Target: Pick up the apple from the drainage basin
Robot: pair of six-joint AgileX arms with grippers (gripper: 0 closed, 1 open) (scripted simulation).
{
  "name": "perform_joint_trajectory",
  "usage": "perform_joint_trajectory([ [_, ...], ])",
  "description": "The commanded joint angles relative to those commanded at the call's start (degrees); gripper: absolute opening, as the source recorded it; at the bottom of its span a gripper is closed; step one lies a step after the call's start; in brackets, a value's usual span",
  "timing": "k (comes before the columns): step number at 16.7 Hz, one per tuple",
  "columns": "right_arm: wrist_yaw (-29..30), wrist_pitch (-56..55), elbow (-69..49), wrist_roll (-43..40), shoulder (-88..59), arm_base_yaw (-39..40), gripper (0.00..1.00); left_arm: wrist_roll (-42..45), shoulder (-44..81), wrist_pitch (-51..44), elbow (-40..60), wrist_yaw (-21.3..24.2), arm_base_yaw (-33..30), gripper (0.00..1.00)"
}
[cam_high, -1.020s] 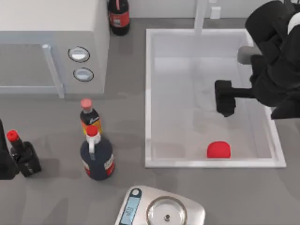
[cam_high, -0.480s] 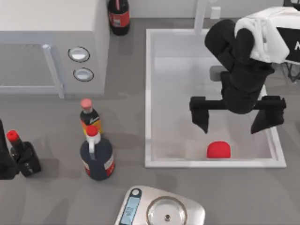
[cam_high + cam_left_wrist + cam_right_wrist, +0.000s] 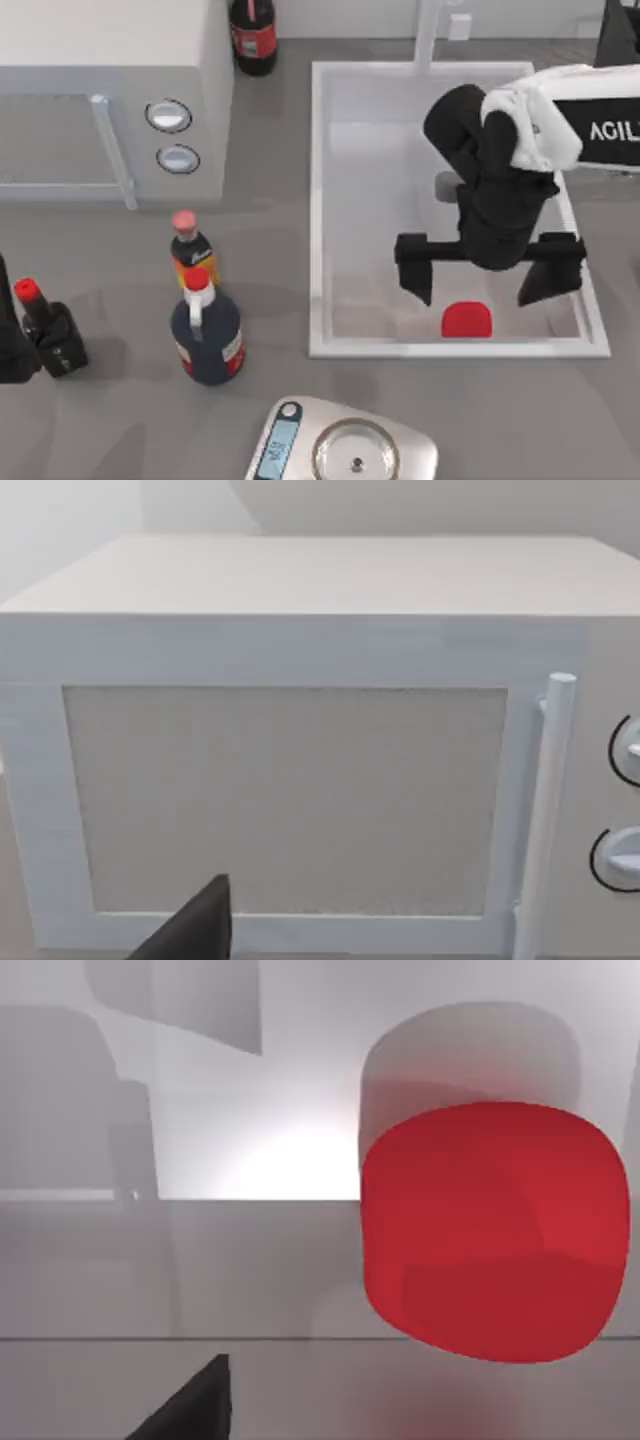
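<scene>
The red apple [image 3: 467,320] lies on the floor of the white drainage basin [image 3: 318,200], close to its front wall. My right gripper [image 3: 487,280] hangs open inside the basin just above and behind the apple, one finger on each side of it and wide apart. In the right wrist view the apple [image 3: 495,1230] looms large and close, with one dark fingertip [image 3: 190,1405] at the edge. My left arm is parked at the table's left edge [image 3: 12,345], facing the microwave-like box [image 3: 290,770].
A white box with two round knobs [image 3: 110,100] stands at the back left. Bottles stand left of the basin: a dark one [image 3: 207,335], a smaller one [image 3: 190,245], another [image 3: 50,330], and one at the back [image 3: 253,35]. A kitchen scale [image 3: 345,450] sits at the front.
My right arm has swung left over the basin and come forward and down, so its open fingers now straddle the spot above the apple. The apple has not moved.
</scene>
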State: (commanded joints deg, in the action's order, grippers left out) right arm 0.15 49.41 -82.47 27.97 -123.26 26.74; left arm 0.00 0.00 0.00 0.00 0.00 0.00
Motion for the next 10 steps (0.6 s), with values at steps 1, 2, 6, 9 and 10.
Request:
perform_joint_trajectory([
  [1, 0.0, -3.1, 1.0, 0.0, -1.8, 0.0, 1.0, 0.0, 0.0, 0.0, 0.0, 0.0, 0.0, 1.0],
  [2, 0.0, -6.3, 2.1, 0.1, -3.6, 0.1, 1.0, 0.0, 0.0, 0.0, 0.0, 0.0, 0.0, 1.0],
  [6, 0.1, -16.9, 6.1, 0.2, -10.1, 0.2, 1.0, 0.0, 0.0, 0.0, 0.0, 0.0, 0.0, 1.0],
  [9, 0.1, -19.1, 7.1, 0.2, -11.8, 0.2, 1.0, 0.0, 0.0, 0.0, 0.0, 0.0, 0.0, 1.0],
  [10, 0.1, -19.1, 7.1, 0.2, -11.8, 0.2, 1.0, 0.0, 0.0, 0.0, 0.0, 0.0, 0.0, 1.0],
])
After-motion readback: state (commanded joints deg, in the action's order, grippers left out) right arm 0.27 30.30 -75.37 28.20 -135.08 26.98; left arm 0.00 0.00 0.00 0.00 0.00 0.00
